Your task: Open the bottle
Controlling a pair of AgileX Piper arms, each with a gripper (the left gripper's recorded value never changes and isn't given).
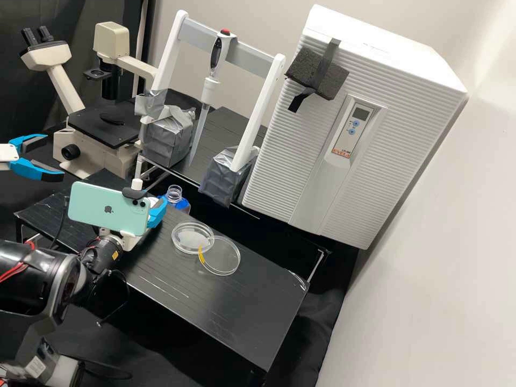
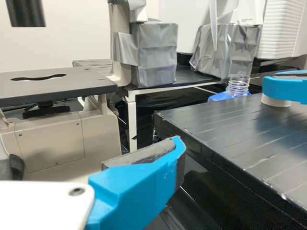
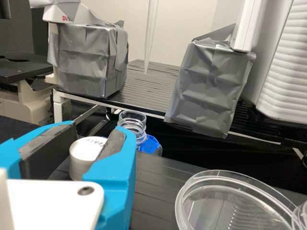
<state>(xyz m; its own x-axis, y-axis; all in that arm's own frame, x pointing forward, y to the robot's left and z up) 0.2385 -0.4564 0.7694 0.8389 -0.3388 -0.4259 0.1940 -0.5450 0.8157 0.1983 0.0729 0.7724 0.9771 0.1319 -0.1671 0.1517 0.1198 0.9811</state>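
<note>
Bare black bench [image 1: 242,306] from the middle out to 5 o'clock in the high view, ending in a sharp corner, with dark cloth [image 1: 333,301] beyond that edge. Two clear petri dishes [image 1: 192,236] overlapping near the bench's middle, at 4 o'clock from the right gripper [image 1: 155,210]. Hemmed in at 2 o'clock by a ribbed white cabinet [image 1: 344,134], at 12 o'clock by a pipette stand [image 1: 247,54] on grey-taped feet, and at 11 o'clock by a microscope [image 1: 91,123].

Left gripper [image 1: 52,157] out at 9 o'clock, off the bench's edge, fingers wide apart with nothing between them. In the left wrist view, one blue finger [image 2: 139,177] near the bench's edge, a dark gap between.

Right gripper clamped on the cap [image 3: 88,152], gripped from both sides by the pads, low at the bench's far edge. Bottle [image 1: 174,194] just beyond that edge, at 1 o'clock from the fingers: upright, neck open, blue below, apart from the cap, in the gap between the bench and the stand's taped feet.
</note>
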